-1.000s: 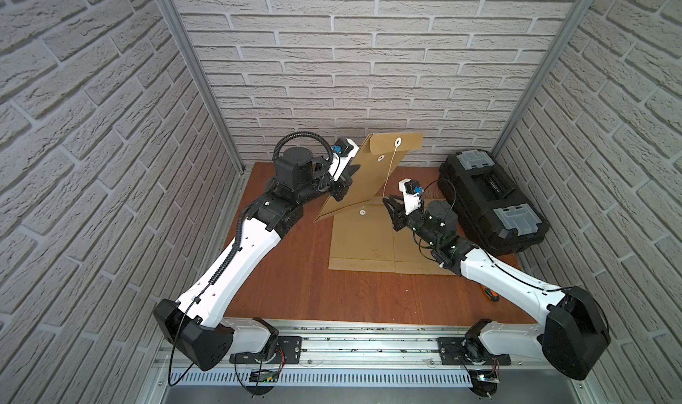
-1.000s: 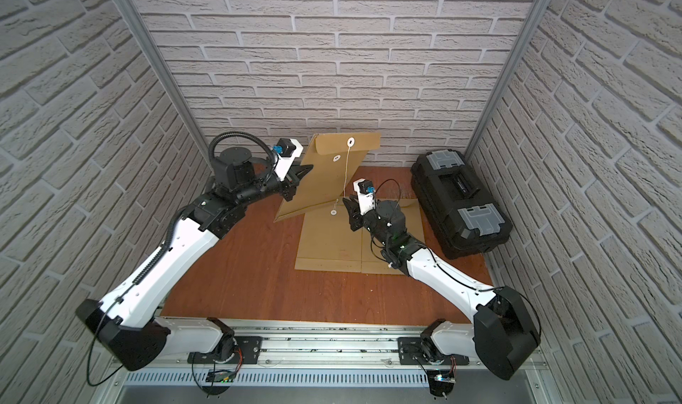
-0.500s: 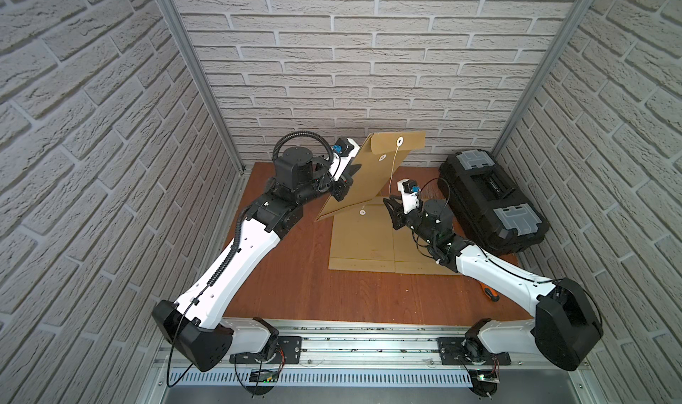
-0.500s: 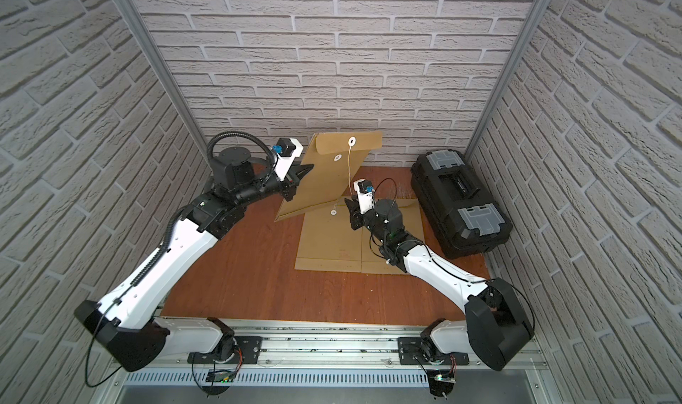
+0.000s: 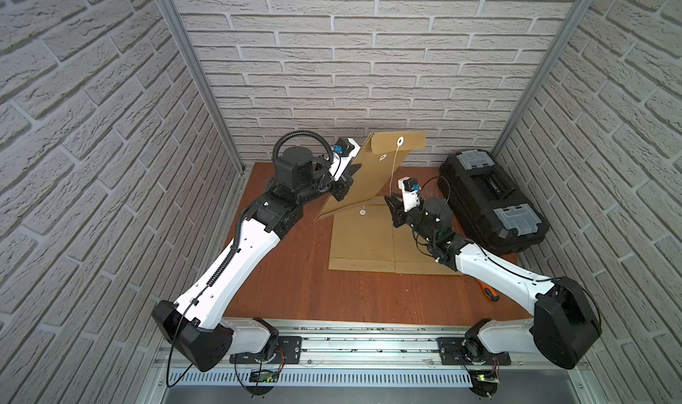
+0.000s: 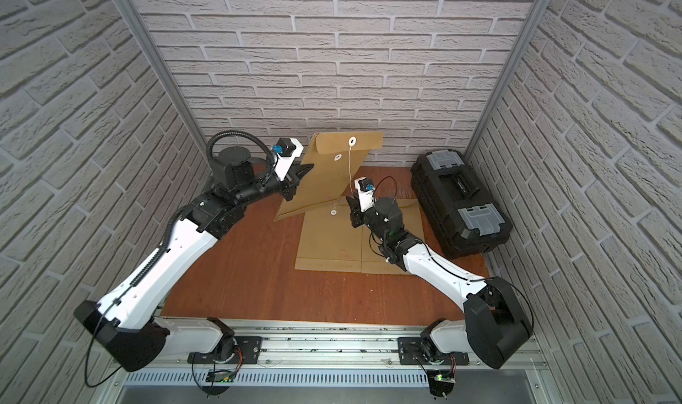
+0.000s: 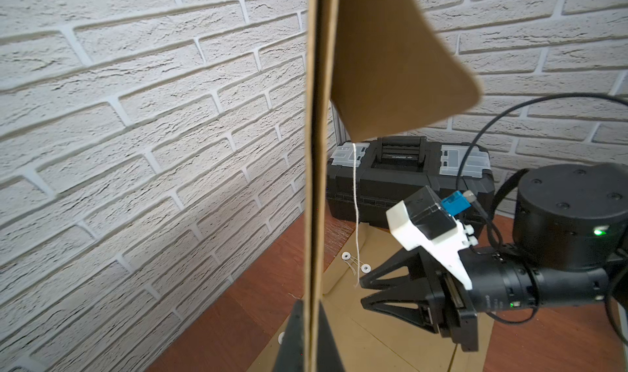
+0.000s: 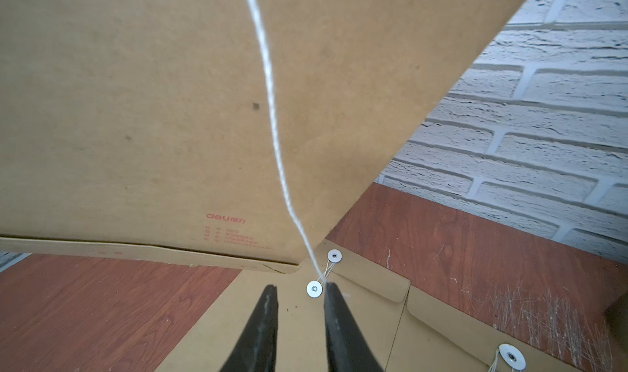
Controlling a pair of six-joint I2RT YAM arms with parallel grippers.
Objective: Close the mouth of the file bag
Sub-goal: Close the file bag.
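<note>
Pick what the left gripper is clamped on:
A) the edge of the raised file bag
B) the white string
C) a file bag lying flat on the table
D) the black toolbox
A: in the left wrist view the left gripper is shut on the edge of the raised file bag, while the white string hangs from the flap, away from that grip.
</note>
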